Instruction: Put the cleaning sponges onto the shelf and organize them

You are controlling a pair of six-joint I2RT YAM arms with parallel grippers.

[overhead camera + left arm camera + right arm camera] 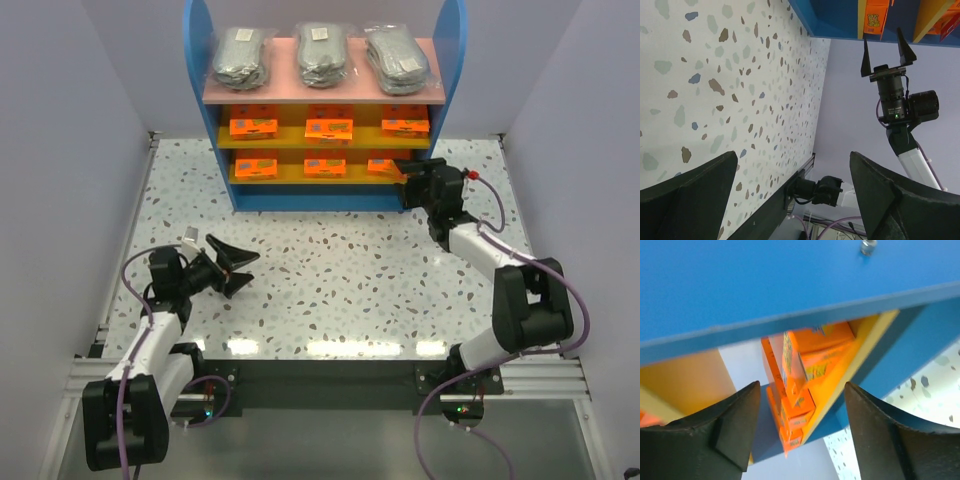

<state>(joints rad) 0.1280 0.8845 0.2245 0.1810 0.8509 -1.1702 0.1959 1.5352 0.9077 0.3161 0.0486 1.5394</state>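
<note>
The shelf (448,70) stands at the back of the table. Three clear bags of grey scrub pads (322,54) lie on its pink top board. Three orange packets (329,128) sit on the upper yellow board and three more (325,167) on the lower one. My right gripper (408,175) is open and empty at the right end of the lower board, next to the rightmost packet (383,165). The right wrist view shows the row of orange packets (805,370) beyond the open fingers. My left gripper (235,268) is open and empty, low over the table at the left.
Grey walls enclose the speckled table (330,280) on both sides. The shelf's blue side panel (790,285) fills the top of the right wrist view. The left wrist view shows the right arm (895,95) across the table.
</note>
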